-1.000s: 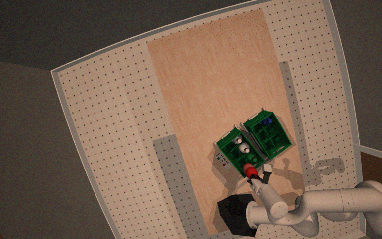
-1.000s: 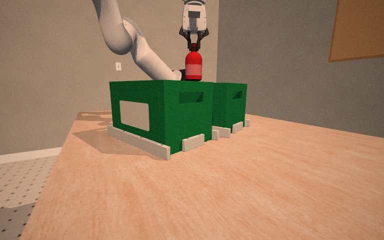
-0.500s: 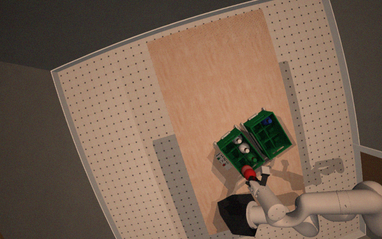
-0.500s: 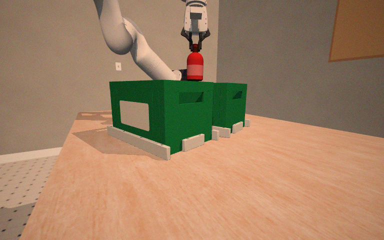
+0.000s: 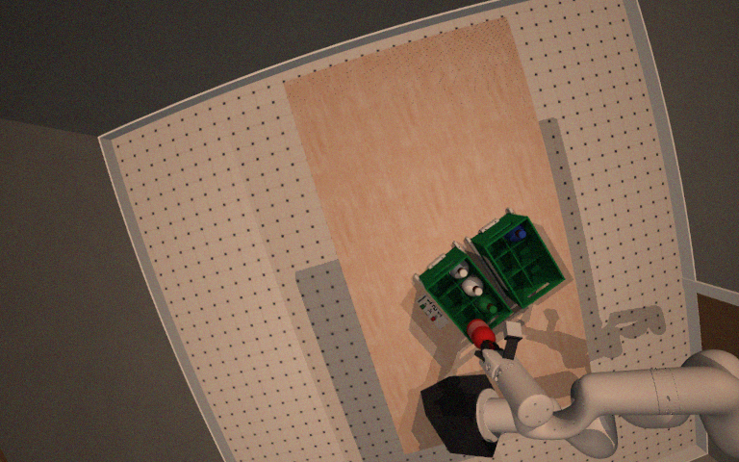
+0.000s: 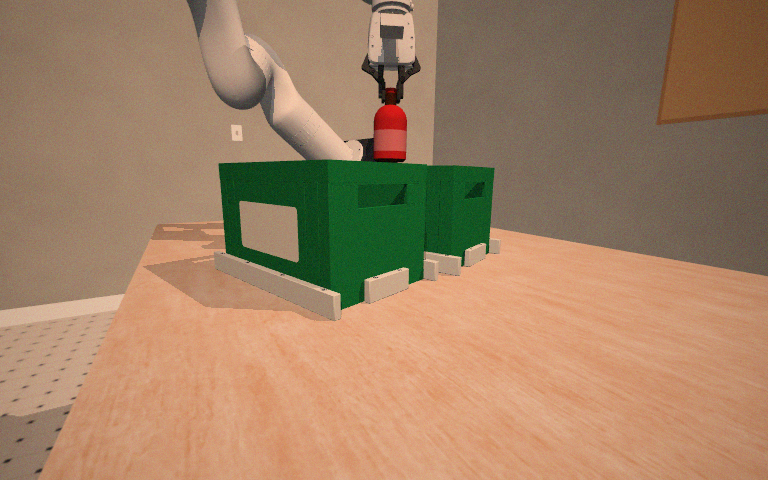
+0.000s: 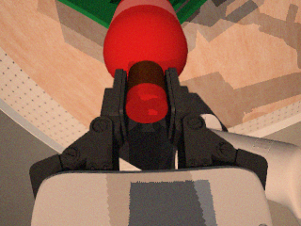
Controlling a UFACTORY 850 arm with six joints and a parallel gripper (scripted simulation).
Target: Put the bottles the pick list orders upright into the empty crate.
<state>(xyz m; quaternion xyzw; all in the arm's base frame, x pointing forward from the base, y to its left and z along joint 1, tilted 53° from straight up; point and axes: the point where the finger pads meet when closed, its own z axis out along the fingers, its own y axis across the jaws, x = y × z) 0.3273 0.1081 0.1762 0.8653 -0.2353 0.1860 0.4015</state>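
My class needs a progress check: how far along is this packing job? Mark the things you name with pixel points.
Looks done: two white bottles (image 5: 471, 284) and a green one (image 5: 489, 306) stand in the crate (image 5: 436, 273) (image 6: 376, 243) beside the pick list (image 5: 429, 311).
In hand: the red bottle (image 5: 481, 333) (image 6: 390, 138) (image 7: 146, 42), above that crate.
Left: lowering it, letting go, freeing the arm. I can't read the list's counts surely.

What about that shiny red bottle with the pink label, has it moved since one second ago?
Yes, the bottle shifted slightly right in the exterior view, against the nearer green crate.
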